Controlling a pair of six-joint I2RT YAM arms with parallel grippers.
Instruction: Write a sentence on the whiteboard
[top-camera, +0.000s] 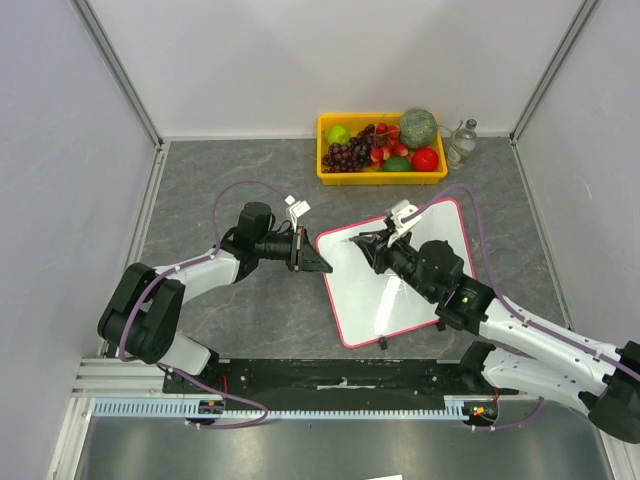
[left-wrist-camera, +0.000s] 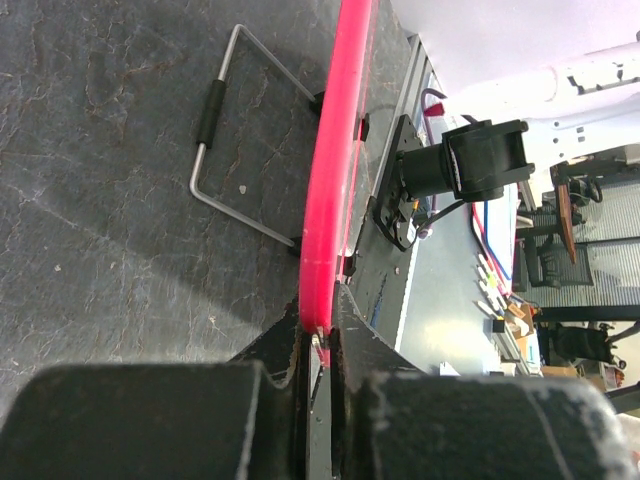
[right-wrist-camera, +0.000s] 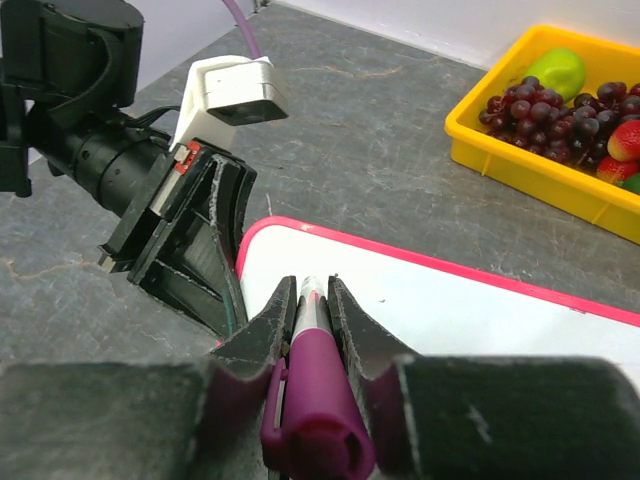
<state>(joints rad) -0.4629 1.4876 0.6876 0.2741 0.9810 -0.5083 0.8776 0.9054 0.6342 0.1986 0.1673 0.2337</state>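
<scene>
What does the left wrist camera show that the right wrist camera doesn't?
Only the left wrist view: a wire handle reaching out from the whiteboard edge. Only the right wrist view: the purple marker in the right gripper, and the yellow tray of fruit. Both: the whiteboard's pink rim clamped by the left gripper, and the grey table.

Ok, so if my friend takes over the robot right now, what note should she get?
Left gripper: shut on the pink rim of the whiteboard at its left edge, steadying it on the table.
Right gripper: shut on a purple marker, tip near the board's far left corner.
Done: board held, marker in hand. No writing shows yet.
Left: write the whole sentence.
</scene>
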